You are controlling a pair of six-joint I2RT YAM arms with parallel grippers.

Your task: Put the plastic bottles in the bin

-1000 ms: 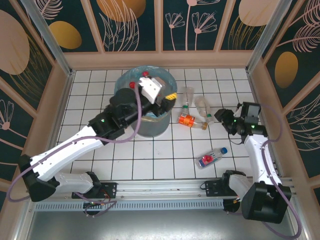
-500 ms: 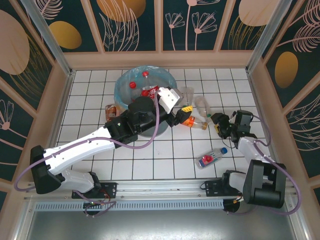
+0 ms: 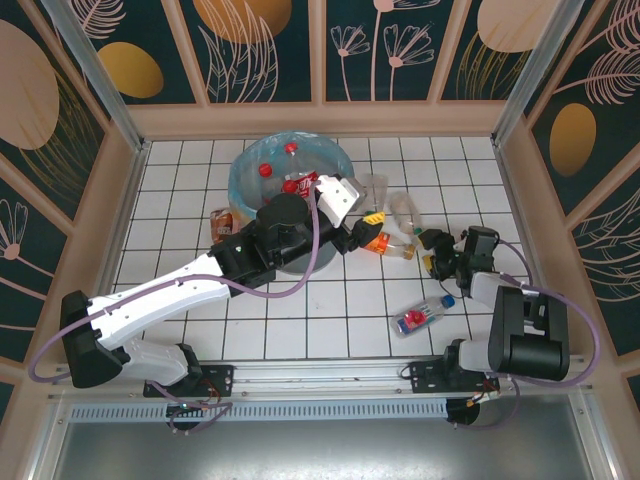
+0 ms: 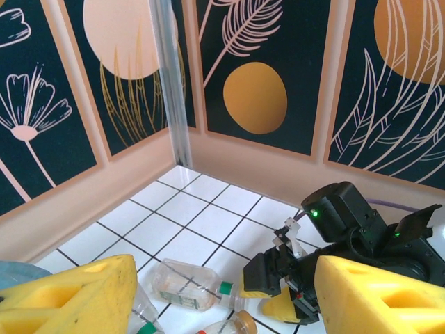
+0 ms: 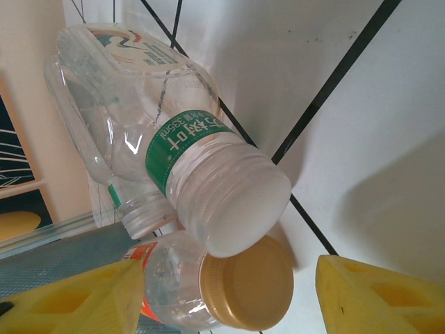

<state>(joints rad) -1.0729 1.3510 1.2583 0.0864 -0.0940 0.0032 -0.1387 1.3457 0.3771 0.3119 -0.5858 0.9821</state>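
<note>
white tiled counter [image 3: 180, 200] across the middle of the top view, walled by patterned panels [image 3: 265, 50].

round grey bin [image 3: 241, 176], lined with a pale blue bag, standing upper centre of that view. inside it, a few plastic bottles [image 3: 264, 170] with red caps.

left arm [image 3: 170, 290] stretched from lower left up to the centre, crossing the front of the bin. left hand [image 3: 362, 228] just right of the bin, above an orange-labelled bottle [image 3: 374, 241]. in the left wrist view, yellow fingers [image 4: 73, 296] spread wide at the two lower corners, nothing clamped between them.

right arm [image 3: 520, 335] folded at lower right, reaching left. right hand [image 3: 436, 252] low over the counter, right of centre, pointed at the cluster of bottles. in the right wrist view, yellow fingers [image 5: 76, 299] apart at the lower corners, touching no bottle.

just ahead of those fingers: a green-labelled bottle [image 5: 188, 149], clear with a pale cap, lying over the gold cap end of the orange-labelled bottle. a second clear bottle [image 5: 94, 149] behind it, towards the upper left of the frame. both clear ones on the counter between the bin and the right hand.

elsewhere in the top view: a blue-capped bottle [image 3: 421, 317] with a red label, lower right of centre, well apart from the bin. a brownish bottle [image 3: 221, 222] at the bin's left side, touching or just beside it, cannot tell which.
</note>
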